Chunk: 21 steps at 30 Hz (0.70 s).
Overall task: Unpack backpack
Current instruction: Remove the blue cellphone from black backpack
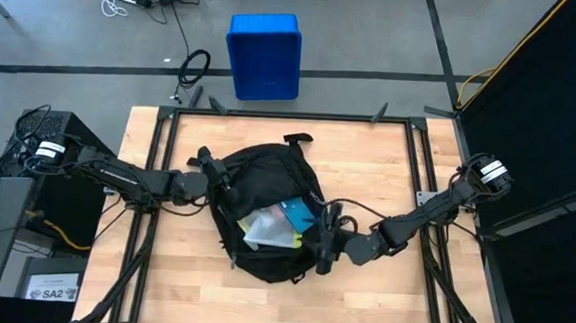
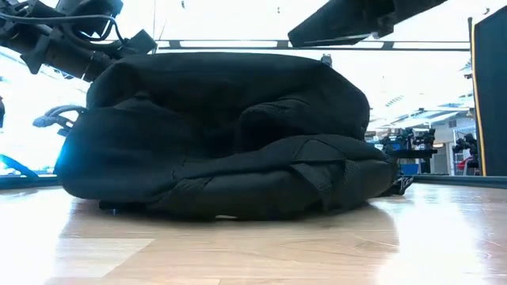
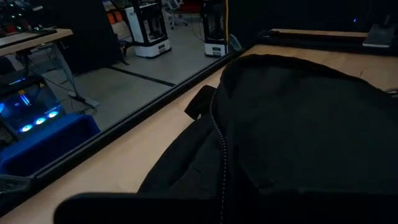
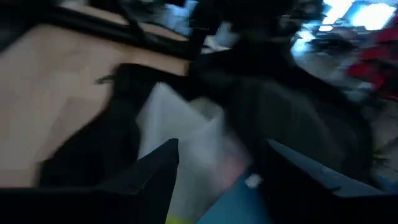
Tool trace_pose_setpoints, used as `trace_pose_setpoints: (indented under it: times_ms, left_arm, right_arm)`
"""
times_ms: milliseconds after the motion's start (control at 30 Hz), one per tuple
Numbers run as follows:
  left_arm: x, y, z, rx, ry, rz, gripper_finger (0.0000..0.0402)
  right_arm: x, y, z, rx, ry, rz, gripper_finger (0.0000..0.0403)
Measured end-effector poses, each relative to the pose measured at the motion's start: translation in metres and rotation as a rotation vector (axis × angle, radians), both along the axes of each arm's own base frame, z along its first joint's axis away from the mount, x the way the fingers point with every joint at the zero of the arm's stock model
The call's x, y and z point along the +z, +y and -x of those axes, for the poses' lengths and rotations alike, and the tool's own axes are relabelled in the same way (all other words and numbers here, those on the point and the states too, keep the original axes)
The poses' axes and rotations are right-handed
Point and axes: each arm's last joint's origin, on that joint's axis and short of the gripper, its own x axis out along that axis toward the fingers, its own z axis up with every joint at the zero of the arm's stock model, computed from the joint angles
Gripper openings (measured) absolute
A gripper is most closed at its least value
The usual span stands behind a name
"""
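Note:
The black backpack lies flat on the middle of the wooden table, its zip opening turned upward. Inside it show a white packet, a teal-blue flat item and a strip of yellow. My left gripper is at the backpack's left edge, beside its zipper. My right gripper hovers open at the right rim of the opening; in the right wrist view its fingers stand on either side of the white packet and the blue item. The low view shows the backpack's bulk and parts of both my arms.
A blue plastic bin stands on the floor beyond the table's far edge. Black frame rails run along the table's left and right sides. Bare wood lies right of the backpack and along the near edge.

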Motion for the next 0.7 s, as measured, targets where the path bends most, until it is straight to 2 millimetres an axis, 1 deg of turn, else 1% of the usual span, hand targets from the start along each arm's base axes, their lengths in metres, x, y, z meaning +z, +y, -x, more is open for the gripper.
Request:
trace_pose_setpoints:
  times_ms: [67, 133, 167, 233, 333, 433, 533, 600, 700]
  left_arm:
    - [-0.001, 0.000, 0.000, -0.001, 0.007, 0.000, 0.0000]
    - [-0.001, 0.000, 0.000, -0.002, 0.011, 0.000, 0.0000]
    - [-0.001, 0.000, 0.000, -0.002, 0.011, 0.000, 0.0000]
    - [-0.001, 0.000, 0.000, -0.002, 0.011, 0.000, 0.0000]
    - [-0.001, 0.000, 0.000, -0.002, 0.011, 0.000, 0.0000]
    - [-0.001, 0.000, 0.000, -0.003, 0.009, 0.000, 0.0000]
    - [-0.001, 0.000, 0.000, -0.003, 0.010, 0.000, 0.0000]
    - [-0.001, 0.000, 0.000, -0.003, 0.010, 0.000, 0.0000]
    - [-0.001, 0.000, 0.000, -0.003, 0.013, 0.001, 0.0000]
  right_arm:
    - [0.000, 0.005, 0.001, 0.120, 0.022, -0.048, 0.0206]
    - [0.002, 0.009, 0.002, 0.174, 0.010, -0.078, 0.0201]
    - [0.003, 0.010, 0.002, 0.167, -0.001, -0.080, 0.0198]
    - [0.004, 0.006, 0.001, 0.083, -0.027, -0.059, 0.0192]
    - [0.001, -0.006, -0.004, -0.065, -0.034, -0.022, 0.0181]
    - [-0.014, -0.014, -0.008, -0.053, 0.063, -0.036, 0.0173]
    - [-0.035, -0.014, -0.013, -0.008, 0.153, -0.118, 0.0168]
    - [-0.050, -0.007, -0.015, 0.039, 0.209, -0.171, 0.0168]
    - [-0.070, 0.005, -0.012, 0.080, 0.277, -0.202, 0.0170]
